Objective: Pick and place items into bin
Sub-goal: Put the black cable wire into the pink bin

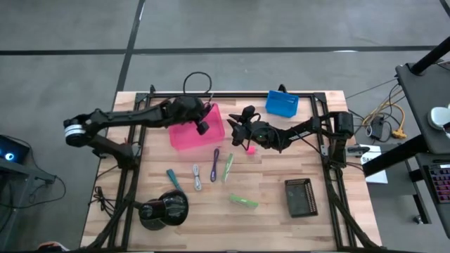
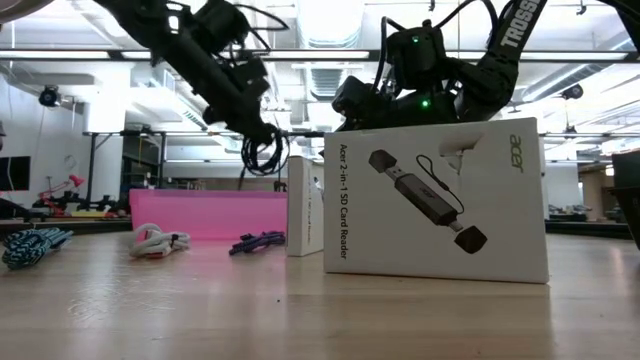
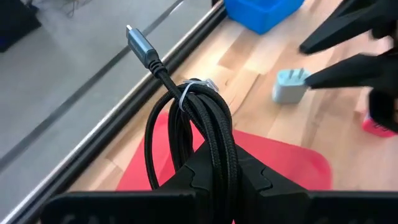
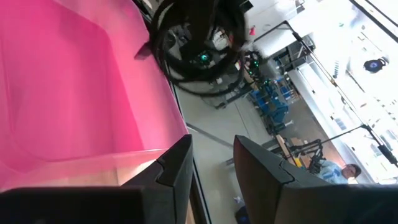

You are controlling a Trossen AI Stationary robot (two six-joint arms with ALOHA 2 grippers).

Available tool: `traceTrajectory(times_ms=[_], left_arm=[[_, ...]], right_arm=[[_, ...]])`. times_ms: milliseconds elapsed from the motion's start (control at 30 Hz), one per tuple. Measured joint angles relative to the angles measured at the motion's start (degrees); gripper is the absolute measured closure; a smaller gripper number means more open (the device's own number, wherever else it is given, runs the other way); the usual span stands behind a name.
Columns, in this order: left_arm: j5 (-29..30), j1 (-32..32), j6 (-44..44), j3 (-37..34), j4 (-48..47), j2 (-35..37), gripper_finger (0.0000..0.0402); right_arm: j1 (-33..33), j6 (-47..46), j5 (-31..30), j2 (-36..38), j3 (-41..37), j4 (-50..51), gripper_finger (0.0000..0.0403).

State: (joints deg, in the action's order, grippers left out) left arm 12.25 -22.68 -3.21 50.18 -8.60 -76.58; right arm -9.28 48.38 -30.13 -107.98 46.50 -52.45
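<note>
Though the low view is half blocked by a white carton (image 2: 436,200) printed "acer" and "Acer 2-in-1 SD Card Reader", its maker's name is readable only there; the high view shows no box lettering. "TROSS" on an arm's casing is cut off at that frame's edge. The left gripper (image 1: 202,121) is clamped on the black coiled cable (image 3: 199,134), hanging over the pink bin (image 1: 196,128); the plug tip shows in the left wrist view. The right gripper (image 1: 238,128), just right of the pink bin, has fingers (image 4: 180,165) slightly parted, nothing between them. A pink cube (image 1: 249,148) sits right of the bin, a pale teal cube (image 3: 290,85) beside it. The purple cord (image 1: 215,156), grey cord (image 1: 197,176), green-edged carton (image 1: 228,167), teal cord (image 1: 173,178) and green packet (image 1: 243,201) lie in front of the bin. The blue tray (image 1: 282,103) is right of it.
</note>
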Motion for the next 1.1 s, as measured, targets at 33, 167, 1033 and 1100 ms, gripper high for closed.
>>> traceTrajectory(times_ms=[33,167,1033,1100], left_arm=[[-0.05,-0.16,-0.89,0.42,-0.21,-0.98,0.0391],[-0.27,-0.52,-2.4,2.26,0.01,-4.52,0.0391],[0.17,-2.21,-2.44,10.68,-9.26,-15.31,0.0391],[0.17,-2.18,-2.43,10.66,-9.22,-15.31,0.0391]], right_arm=[[0.0,0.0,0.0,0.0,0.0,0.0,0.0299],[0.0,0.0,0.0,0.0,0.0,0.01,0.0298],[0.0,0.26,-3.48,0.0,-0.02,0.13,0.0312],[0.0,0.26,-3.48,0.0,-0.02,0.11,0.0312]])
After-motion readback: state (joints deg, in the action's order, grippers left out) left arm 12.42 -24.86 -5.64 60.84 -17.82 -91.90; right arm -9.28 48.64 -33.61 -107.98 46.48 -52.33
